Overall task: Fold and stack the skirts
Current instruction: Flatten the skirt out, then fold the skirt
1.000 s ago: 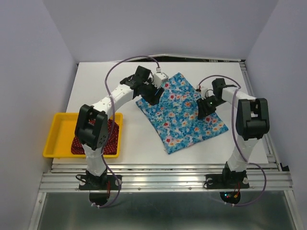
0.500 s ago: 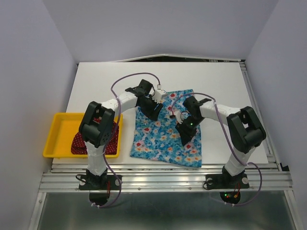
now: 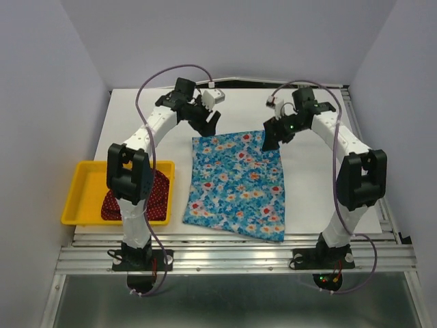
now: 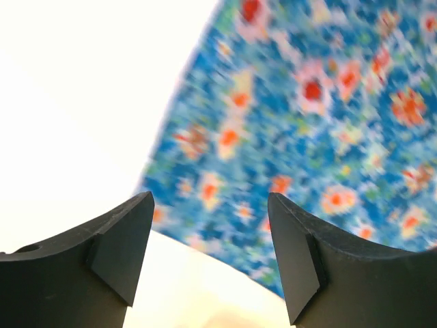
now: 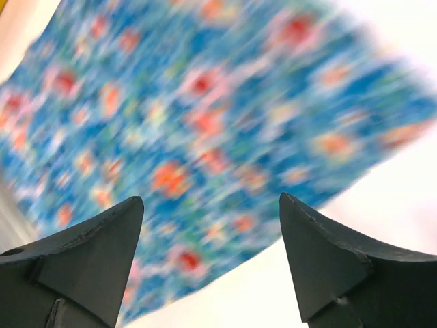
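The bright blue flowered skirt lies spread flat on the white table, reaching from mid-table to the near edge. Its blurred far edge fills both wrist views. My left gripper hovers just beyond the skirt's far left corner, open, nothing between its fingers. Above the far right corner my right gripper is also open and empty. The dark red dotted skirt lies bunched in the yellow tray, partly hidden by the left arm.
The yellow tray sits at the table's left near edge. Purple cables loop over both arms. Grey walls close in the table on three sides, and a metal rail runs along the front.
Both grippers have let go of the blue skirt and risen toward the far side. The skirt now lies flat and squared to the table, where before it was dragged and turned.
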`<move>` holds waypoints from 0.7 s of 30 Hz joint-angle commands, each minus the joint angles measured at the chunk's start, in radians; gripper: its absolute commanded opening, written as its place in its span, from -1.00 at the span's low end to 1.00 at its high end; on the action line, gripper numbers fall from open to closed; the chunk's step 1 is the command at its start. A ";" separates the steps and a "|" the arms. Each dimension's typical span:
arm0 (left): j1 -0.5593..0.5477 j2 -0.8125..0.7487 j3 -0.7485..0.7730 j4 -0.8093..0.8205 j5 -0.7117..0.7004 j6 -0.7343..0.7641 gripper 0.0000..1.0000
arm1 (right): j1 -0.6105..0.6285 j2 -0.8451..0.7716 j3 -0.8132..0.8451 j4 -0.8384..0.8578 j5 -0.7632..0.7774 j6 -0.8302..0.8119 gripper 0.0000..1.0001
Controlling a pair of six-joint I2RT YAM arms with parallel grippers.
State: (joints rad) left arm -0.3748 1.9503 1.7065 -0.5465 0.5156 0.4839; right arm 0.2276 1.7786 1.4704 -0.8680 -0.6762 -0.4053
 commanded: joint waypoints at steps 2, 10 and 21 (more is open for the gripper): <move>0.025 0.070 0.157 -0.027 0.018 0.053 0.56 | -0.068 0.209 0.292 0.185 0.154 0.016 0.73; 0.096 0.209 0.327 -0.067 0.075 0.027 0.42 | -0.145 0.493 0.580 0.369 0.057 -0.016 0.49; 0.114 0.302 0.338 -0.101 0.061 0.061 0.40 | -0.145 0.591 0.530 0.256 -0.031 -0.294 0.28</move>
State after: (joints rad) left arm -0.2577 2.2524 1.9980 -0.6266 0.5682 0.5220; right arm 0.0769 2.3821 1.9953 -0.6025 -0.6636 -0.5838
